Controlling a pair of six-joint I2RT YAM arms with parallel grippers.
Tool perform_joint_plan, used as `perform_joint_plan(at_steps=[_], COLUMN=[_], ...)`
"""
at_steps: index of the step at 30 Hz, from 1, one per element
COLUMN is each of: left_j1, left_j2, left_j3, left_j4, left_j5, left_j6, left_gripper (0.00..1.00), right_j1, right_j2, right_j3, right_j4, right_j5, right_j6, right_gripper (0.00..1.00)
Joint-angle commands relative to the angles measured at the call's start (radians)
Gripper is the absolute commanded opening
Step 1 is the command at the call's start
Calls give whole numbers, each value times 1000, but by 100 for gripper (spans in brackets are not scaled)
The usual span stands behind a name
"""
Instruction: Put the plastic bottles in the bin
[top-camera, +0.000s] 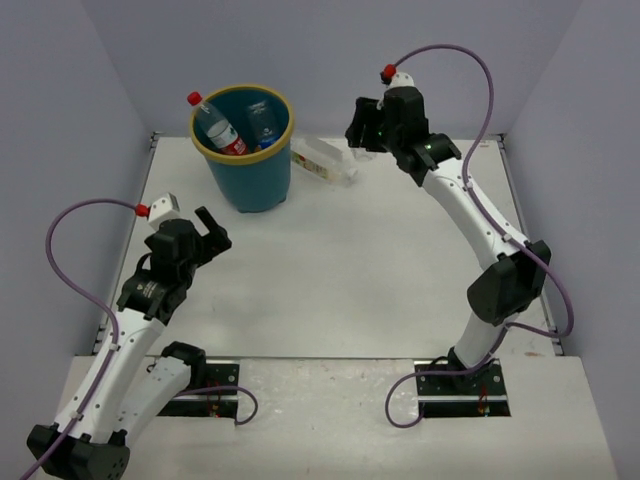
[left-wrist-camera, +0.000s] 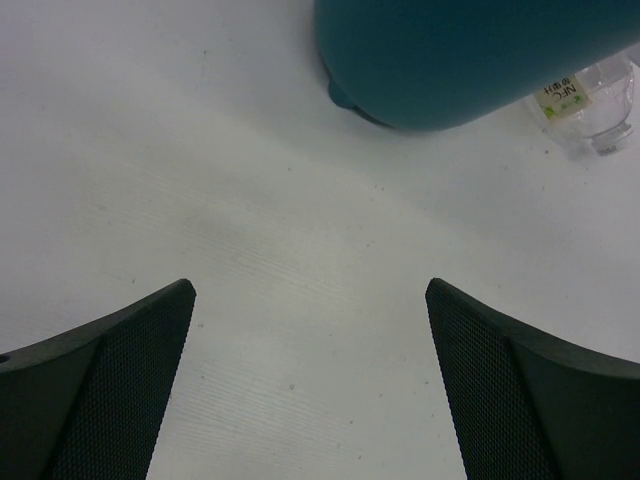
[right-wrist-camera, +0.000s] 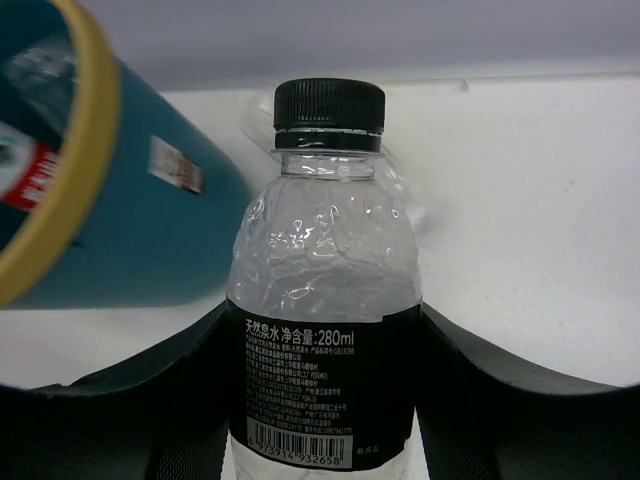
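Overhead, we saw the right arm stretched toward the far edge of the bench (top-camera: 350, 270), with the bin (top-camera: 250, 180) near the far left corner and a red-labelled bottle (top-camera: 222, 130) inside it. Only the right wrist view showed the right tool (right-wrist-camera: 325, 390) closed on the dark-capped bottle (right-wrist-camera: 320, 290), near the bin's wall; from above the wrist hid that grip. The left arm was folded by the left edge, the left tool (left-wrist-camera: 310, 300) spread wide, holding nothing.

Light was bright and even; the bin (top-camera: 245, 170) cast a faint shadow toward 6 o'clock; wrist-view corners were blurred.
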Motion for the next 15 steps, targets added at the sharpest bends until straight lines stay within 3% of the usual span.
perform_joint_plan(at_steps=[1, 6, 9, 15], left_j1=[3, 4, 4, 4], left_j2=[-8, -14, -17, -38], left_j3=[-17, -34, -35, -48], left_j4=[3, -1, 2, 22], left_j5=[-17, -14, -11, 3], left_j6=[-25, -27, -23, -12], left_gripper=[100, 100, 100, 100], right_j1=[102, 226, 258, 284], right_j2=[29, 159, 263, 438], right_j3=[222, 437, 579, 714], right_j4=[6, 37, 63, 356], right_j5=[-30, -48, 22, 68], right_j6=[-60, -64, -49, 38], right_gripper=[25, 27, 28, 36])
